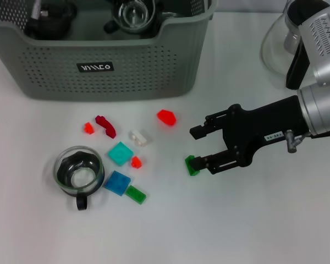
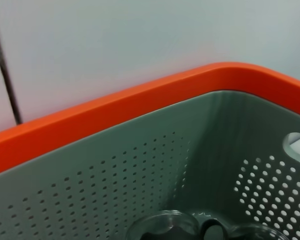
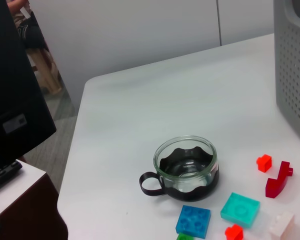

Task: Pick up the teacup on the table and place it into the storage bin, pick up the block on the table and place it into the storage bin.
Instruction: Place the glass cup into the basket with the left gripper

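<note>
Right hand [image 1: 197, 148] spread wide beside green block [image 1: 192, 165], fingertip above it, right of teacup [image 1: 78, 172]; left hand's state cannot be told.

My right arm reaches in from the right, silver forearm leading to a black wrist and gripper [image 1: 199, 147] held low over the table. Its two fingers [image 1: 201, 131] point left and stand spread apart, the lower tip above a green block [image 1: 192, 165]. My left gripper is out of sight.
</note>
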